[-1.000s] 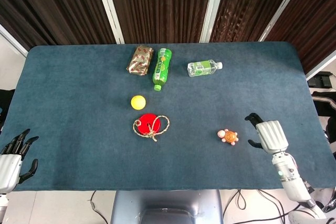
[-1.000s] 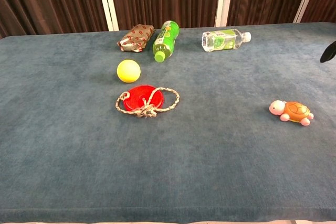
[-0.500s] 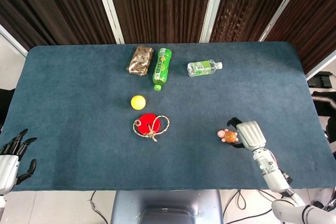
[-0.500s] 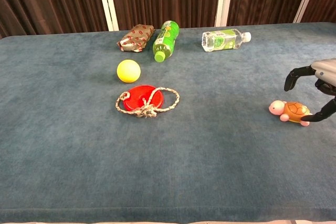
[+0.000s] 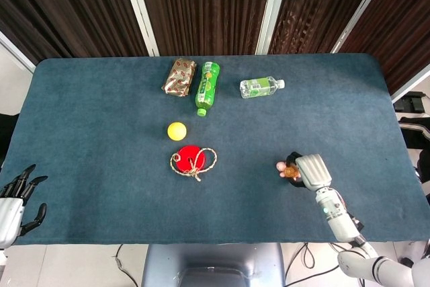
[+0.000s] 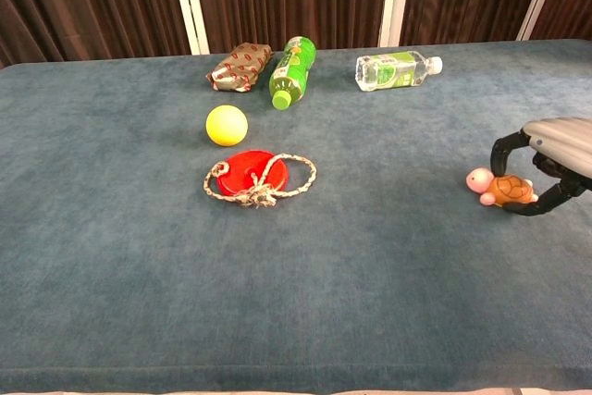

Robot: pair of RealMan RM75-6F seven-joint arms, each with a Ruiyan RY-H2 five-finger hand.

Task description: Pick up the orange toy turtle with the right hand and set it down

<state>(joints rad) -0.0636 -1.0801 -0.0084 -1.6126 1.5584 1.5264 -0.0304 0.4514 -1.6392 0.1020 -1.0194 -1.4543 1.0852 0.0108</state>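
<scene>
The orange toy turtle (image 5: 287, 169) (image 6: 505, 190), with a pink head, is at the front right of the blue table (image 5: 101, 132). My right hand (image 5: 310, 169) (image 6: 558, 147) is over its right side, and the dark fingers (image 6: 501, 147) curl around its far and near sides, gripping it. The turtle looks slightly tilted, and I cannot tell whether it still touches the cloth. My left hand (image 5: 16, 201) hangs over the table's front left corner, fingers spread, holding nothing.
A red disc with a rope loop (image 5: 192, 161) (image 6: 255, 175) and a yellow ball (image 5: 177, 130) lie mid-table. At the back lie a green bottle (image 5: 207, 87), a clear water bottle (image 5: 261, 87) and a patterned packet (image 5: 179, 76).
My right hand moved left from just right of the turtle onto it and closed its fingers around it. The turtle shifted slightly left. The left hand stayed put.
</scene>
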